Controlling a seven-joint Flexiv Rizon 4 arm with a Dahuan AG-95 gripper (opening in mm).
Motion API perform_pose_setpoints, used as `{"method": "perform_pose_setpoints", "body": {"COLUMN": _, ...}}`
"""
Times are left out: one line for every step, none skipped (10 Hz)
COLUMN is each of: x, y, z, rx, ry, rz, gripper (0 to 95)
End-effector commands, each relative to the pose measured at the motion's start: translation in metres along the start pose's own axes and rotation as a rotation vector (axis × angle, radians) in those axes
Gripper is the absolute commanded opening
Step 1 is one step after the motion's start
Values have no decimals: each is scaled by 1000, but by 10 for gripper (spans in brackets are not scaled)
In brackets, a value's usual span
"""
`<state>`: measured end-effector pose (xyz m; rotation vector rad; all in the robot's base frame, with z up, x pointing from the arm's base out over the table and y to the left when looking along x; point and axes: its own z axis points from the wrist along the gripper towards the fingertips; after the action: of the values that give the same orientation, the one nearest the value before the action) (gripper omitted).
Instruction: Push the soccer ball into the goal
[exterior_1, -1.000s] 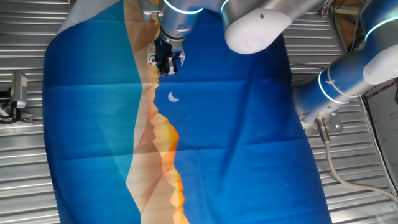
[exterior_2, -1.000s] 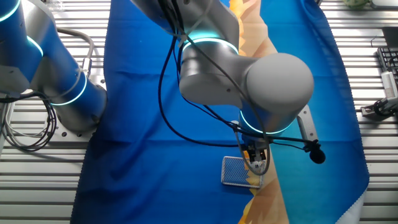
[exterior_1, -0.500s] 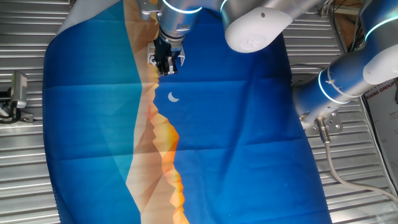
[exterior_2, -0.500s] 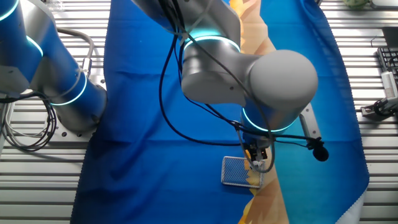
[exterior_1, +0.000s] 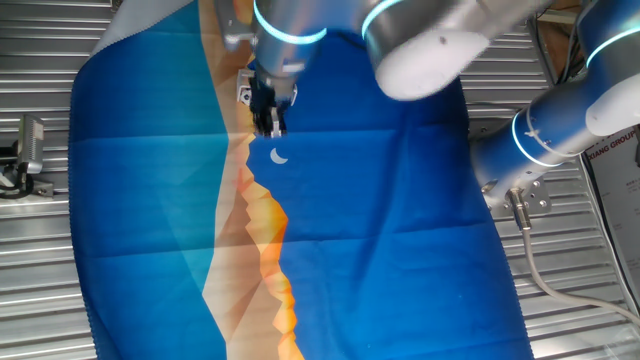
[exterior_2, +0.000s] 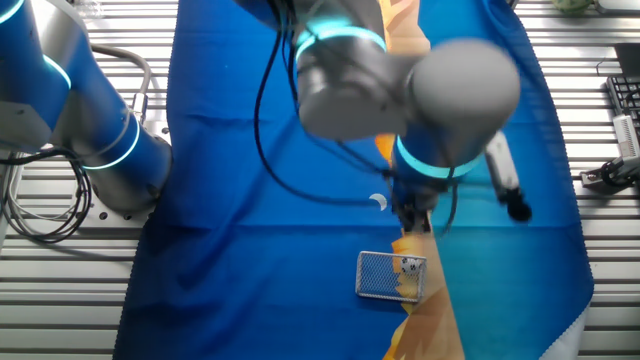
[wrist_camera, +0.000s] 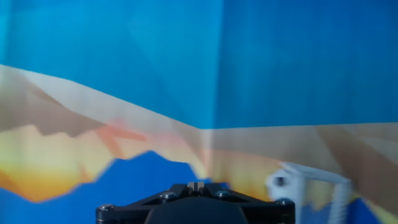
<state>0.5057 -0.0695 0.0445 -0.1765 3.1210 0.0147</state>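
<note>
The soccer ball (exterior_2: 410, 265) is a tiny white sphere with black patches and sits inside the goal (exterior_2: 380, 276), a small pale mesh frame lying on the cloth. In the hand view the goal (wrist_camera: 323, 186) is blurred at the lower right, with the ball (wrist_camera: 278, 181) at its left end. My gripper (exterior_2: 412, 222) is shut and empty, apart from the goal and just beyond it, near the printed crescent. In the one fixed view the gripper (exterior_1: 268, 122) hangs over the tan band and hides most of the goal. The fingertips (wrist_camera: 193, 186) touch each other.
A blue cloth (exterior_1: 380, 230) with a tan and orange mountain print covers the table. A flat white printed crescent moon (exterior_1: 279, 155) lies just below the gripper and shows in the other fixed view (exterior_2: 378, 202). A second blue arm base (exterior_2: 90, 130) stands at the side.
My gripper has drawn back from the goal toward the crescent moon. The ball, hidden under the hand before, now shows inside the goal.
</note>
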Motion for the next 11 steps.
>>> {"method": "perform_pose_setpoints", "body": {"x": -5, "y": 42, "z": -7, "rx": 16, "ry": 16, "rz": 25, "gripper": 0}}
{"method": "perform_pose_setpoints", "body": {"x": -6, "y": 55, "z": -12, "rx": 14, "ry": 17, "rz": 30, "gripper": 0}}
{"method": "perform_pose_setpoints", "body": {"x": -3, "y": 65, "z": -18, "rx": 7, "ry": 20, "rz": 30, "gripper": 0}}
{"method": "perform_pose_setpoints", "body": {"x": 4, "y": 71, "z": -28, "rx": -4, "ry": 25, "rz": 20, "gripper": 0}}
{"method": "perform_pose_setpoints", "body": {"x": 9, "y": 73, "z": -33, "rx": -8, "ry": 29, "rz": 14, "gripper": 0}}
{"method": "perform_pose_setpoints", "body": {"x": 10, "y": 74, "z": -33, "rx": -11, "ry": 31, "rz": 12, "gripper": 0}}
{"method": "perform_pose_setpoints", "body": {"x": 12, "y": 74, "z": -33, "rx": -9, "ry": 34, "rz": 13, "gripper": 0}}
{"method": "perform_pose_setpoints", "body": {"x": 13, "y": 74, "z": -32, "rx": -9, "ry": 35, "rz": 13, "gripper": 0}}
{"method": "perform_pose_setpoints", "body": {"x": 14, "y": 74, "z": -32, "rx": -12, "ry": 32, "rz": 12, "gripper": 0}}
{"method": "perform_pose_setpoints", "body": {"x": 15, "y": 75, "z": -32, "rx": -12, "ry": 29, "rz": 10, "gripper": 0}}
{"method": "perform_pose_setpoints", "body": {"x": 15, "y": 75, "z": -32, "rx": -11, "ry": 29, "rz": 9, "gripper": 0}}
